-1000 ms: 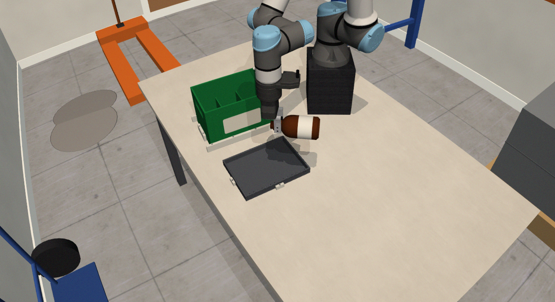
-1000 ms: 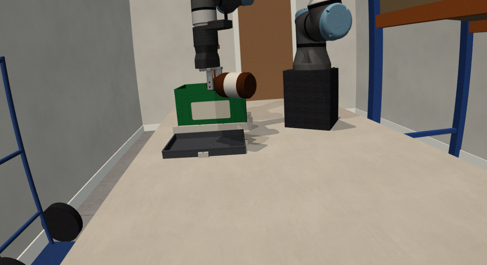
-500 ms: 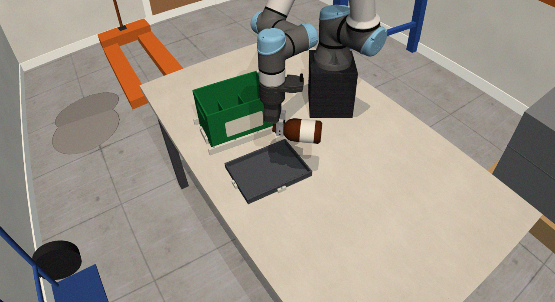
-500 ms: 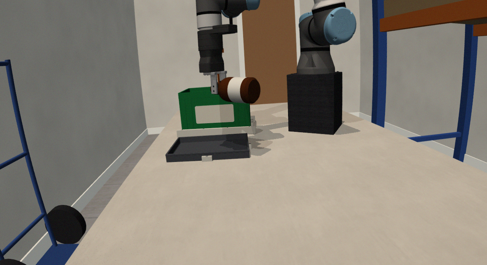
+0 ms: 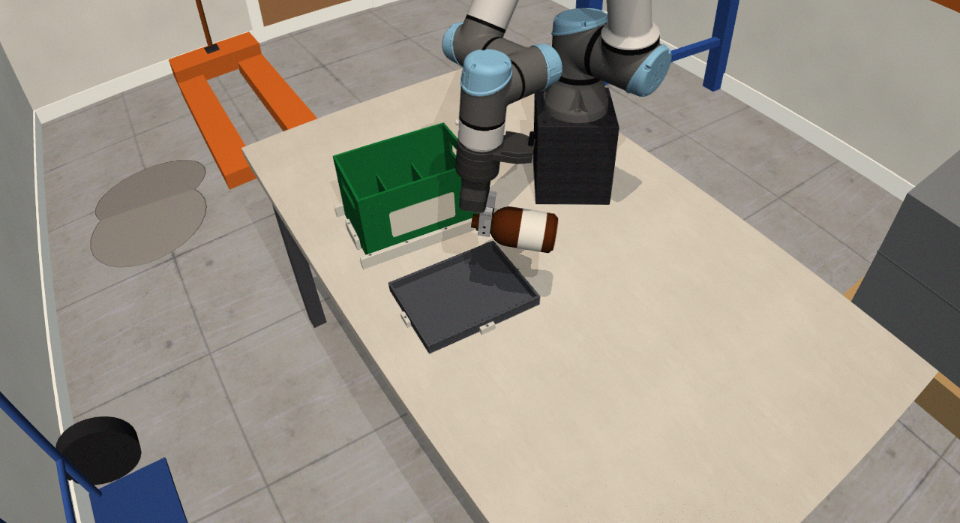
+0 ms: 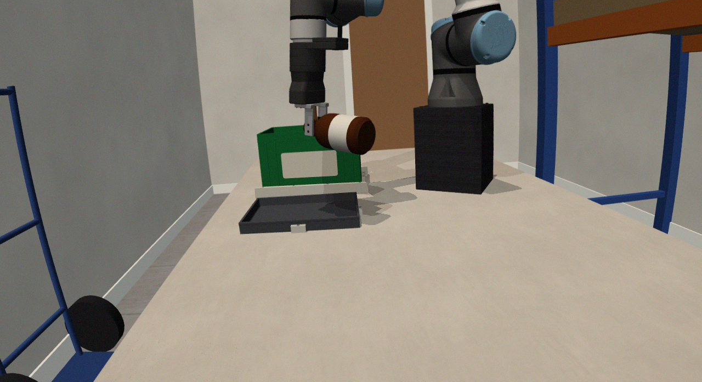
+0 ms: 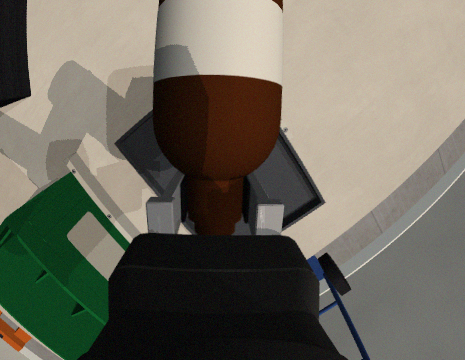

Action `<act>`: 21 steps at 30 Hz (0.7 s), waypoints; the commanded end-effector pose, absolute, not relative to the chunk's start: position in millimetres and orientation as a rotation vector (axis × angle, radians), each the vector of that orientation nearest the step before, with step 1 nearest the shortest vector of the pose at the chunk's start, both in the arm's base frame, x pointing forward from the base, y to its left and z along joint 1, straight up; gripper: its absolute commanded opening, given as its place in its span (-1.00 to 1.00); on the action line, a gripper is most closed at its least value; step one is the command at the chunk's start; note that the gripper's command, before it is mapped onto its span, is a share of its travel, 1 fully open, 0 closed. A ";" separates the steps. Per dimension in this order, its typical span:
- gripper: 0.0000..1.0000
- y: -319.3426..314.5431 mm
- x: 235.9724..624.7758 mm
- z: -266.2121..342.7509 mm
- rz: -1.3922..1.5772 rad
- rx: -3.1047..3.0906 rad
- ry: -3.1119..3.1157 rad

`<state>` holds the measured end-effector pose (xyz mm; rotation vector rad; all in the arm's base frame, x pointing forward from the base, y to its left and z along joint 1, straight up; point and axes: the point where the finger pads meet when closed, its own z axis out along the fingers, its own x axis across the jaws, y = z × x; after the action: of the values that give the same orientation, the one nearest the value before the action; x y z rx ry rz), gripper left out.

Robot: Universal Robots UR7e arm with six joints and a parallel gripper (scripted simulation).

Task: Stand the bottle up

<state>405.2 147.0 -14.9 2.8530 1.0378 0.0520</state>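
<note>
A brown bottle (image 5: 518,228) with a white label hangs in the air, lying nearly level, high above the far corner of the dark grey tray (image 5: 463,295). My gripper (image 5: 484,219) points straight down and is shut on the bottle's neck. In the exterior view the bottle (image 6: 344,132) hangs in front of the green crate (image 6: 306,156), well above the tray (image 6: 303,212). In the wrist view the neck sits between my two fingers and the bottle's body (image 7: 219,76) points away from me, with the tray (image 7: 286,180) far below.
The green crate (image 5: 403,184) with inner dividers stands just behind the tray on a pale base strip. The arm's black pedestal (image 5: 575,155) stands to the right of the crate. The table's left edge runs close to the tray and crate.
</note>
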 end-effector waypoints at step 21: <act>-1.00 147.4 405.6 -13.5 0.093 2.793 1.013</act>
<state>405.2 147.4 -14.0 2.7943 1.0138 0.0901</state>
